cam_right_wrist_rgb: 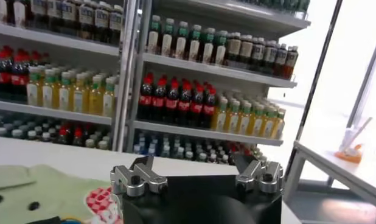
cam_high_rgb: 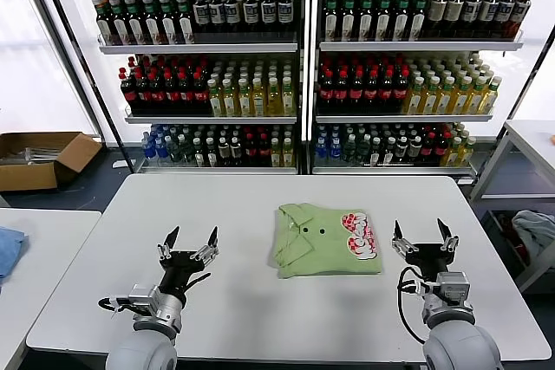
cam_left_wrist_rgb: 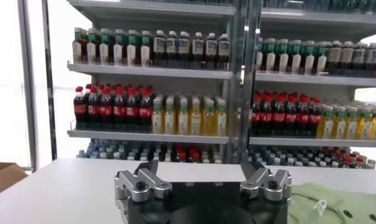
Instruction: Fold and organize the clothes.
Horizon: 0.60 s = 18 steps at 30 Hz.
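1. Head view: shirt (cam_high_rgb: 328, 239) lies mid-table (cam_high_rgb: 243, 318), already folded into a compact rectangle, collar toward the left, red-and-white print on its right side.
2. Left gripper (cam_high_rgb: 187, 243) sits raised over the table to the shirt's left, well apart from it, fingers spread wide, holding nothing.
3. Right gripper (cam_high_rgb: 425, 237) is just beside the shirt's right edge, not touching as far as I can see, fingers wide open, empty.
4. Left wrist view: my left gripper's (cam_left_wrist_rgb: 203, 176) fingers are apart, with a green corner of the shirt (cam_left_wrist_rgb: 340, 204) off to one side. Right wrist view: right gripper (cam_right_wrist_rgb: 197, 170) is likewise open, with the print and collar buttons of the shirt (cam_right_wrist_rgb: 48, 189) alongside.
5. Handling, my call: light, soft knit, no stiffness; it'll sag and unfold if I lift by one edge. Not fragile, not slippery on this matte top.
6. Where to grab: pinch through all layers at the two near corners, one gripper each, or slide it flat. Avoid the collar, since a single layer there would peel open.
7. Fold looks done or nearly; whether the underside layers are even, I can't tell from above.
8. Blue cloth (cam_high_rgb: 7, 249) on the side table and pale cloth (cam_high_rgb: 538, 231) at far right aren't mine to touch.
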### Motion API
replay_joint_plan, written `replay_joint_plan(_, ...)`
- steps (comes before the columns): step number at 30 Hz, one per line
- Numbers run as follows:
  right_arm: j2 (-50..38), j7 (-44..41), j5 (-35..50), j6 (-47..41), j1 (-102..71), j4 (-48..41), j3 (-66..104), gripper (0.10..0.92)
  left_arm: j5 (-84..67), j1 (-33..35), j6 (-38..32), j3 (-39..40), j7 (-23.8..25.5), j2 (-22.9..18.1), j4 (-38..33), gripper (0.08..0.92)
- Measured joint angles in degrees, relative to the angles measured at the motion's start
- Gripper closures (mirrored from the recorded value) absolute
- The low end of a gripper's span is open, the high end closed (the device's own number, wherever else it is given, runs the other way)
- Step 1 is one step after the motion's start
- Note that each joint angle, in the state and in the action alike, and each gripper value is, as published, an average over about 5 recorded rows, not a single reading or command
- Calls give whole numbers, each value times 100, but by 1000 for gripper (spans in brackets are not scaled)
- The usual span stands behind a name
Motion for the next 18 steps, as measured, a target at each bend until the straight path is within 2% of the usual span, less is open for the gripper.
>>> replay_joint_plan(18,-60,-189,-261,-20,120,-190,52,203,102,207,-195,-194,-7,-156,-158,177)
